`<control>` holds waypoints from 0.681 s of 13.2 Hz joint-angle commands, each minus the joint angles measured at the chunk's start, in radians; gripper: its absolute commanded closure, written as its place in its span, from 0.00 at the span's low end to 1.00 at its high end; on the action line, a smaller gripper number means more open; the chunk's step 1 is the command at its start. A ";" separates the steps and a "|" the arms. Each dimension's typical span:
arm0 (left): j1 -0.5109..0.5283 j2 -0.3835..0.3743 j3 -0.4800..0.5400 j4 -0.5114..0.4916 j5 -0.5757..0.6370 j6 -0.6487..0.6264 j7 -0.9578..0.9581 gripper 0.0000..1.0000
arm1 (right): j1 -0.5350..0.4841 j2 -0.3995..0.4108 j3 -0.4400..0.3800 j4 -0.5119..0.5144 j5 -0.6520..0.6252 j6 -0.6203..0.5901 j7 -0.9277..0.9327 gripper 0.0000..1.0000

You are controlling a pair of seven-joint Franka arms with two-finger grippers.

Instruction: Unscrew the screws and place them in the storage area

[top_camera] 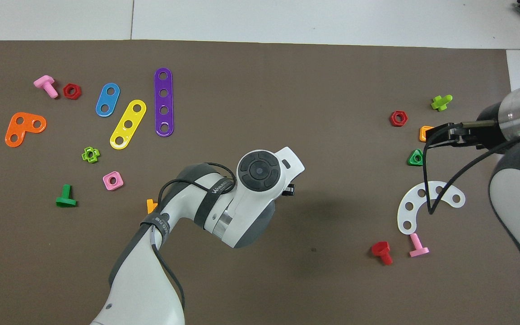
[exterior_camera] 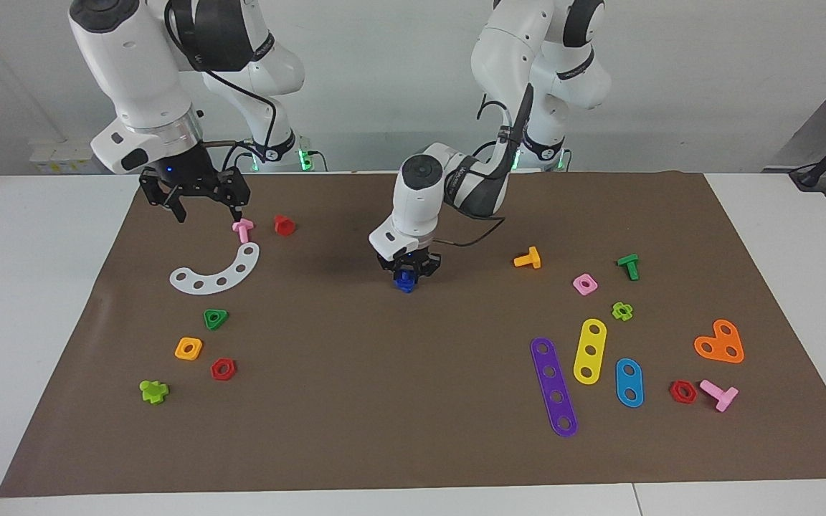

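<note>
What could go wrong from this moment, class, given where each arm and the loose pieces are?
1. The left tool pinches only part of the blue nut; it might slip out.
2. The right tool, open, hangs high over the orange square and green triangle; lowering could knock them.

A small blue nut (exterior_camera: 405,280) hangs pinched in the left hand (exterior_camera: 407,272) over the mat's middle.

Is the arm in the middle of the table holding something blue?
Yes: in the facing view the left gripper is shut on a small blue nut just above the brown mat.
</note>
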 commanded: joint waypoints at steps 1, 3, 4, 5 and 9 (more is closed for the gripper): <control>0.004 -0.026 0.020 0.047 -0.008 -0.081 0.007 1.00 | -0.016 -0.013 0.006 -0.005 0.025 -0.008 -0.033 0.00; 0.030 0.000 0.023 0.159 -0.013 -0.173 0.001 1.00 | -0.014 -0.013 0.006 -0.005 0.025 -0.009 -0.033 0.00; 0.053 0.019 0.023 0.208 -0.031 -0.222 0.001 1.00 | -0.014 -0.013 0.006 -0.005 0.025 -0.008 -0.034 0.00; 0.083 0.022 0.027 0.251 -0.058 -0.271 0.001 1.00 | -0.016 -0.011 0.006 -0.005 0.025 -0.001 -0.036 0.00; 0.326 -0.016 0.029 0.256 -0.057 -0.337 0.032 1.00 | 0.009 -0.010 0.017 -0.019 0.018 0.017 -0.025 0.05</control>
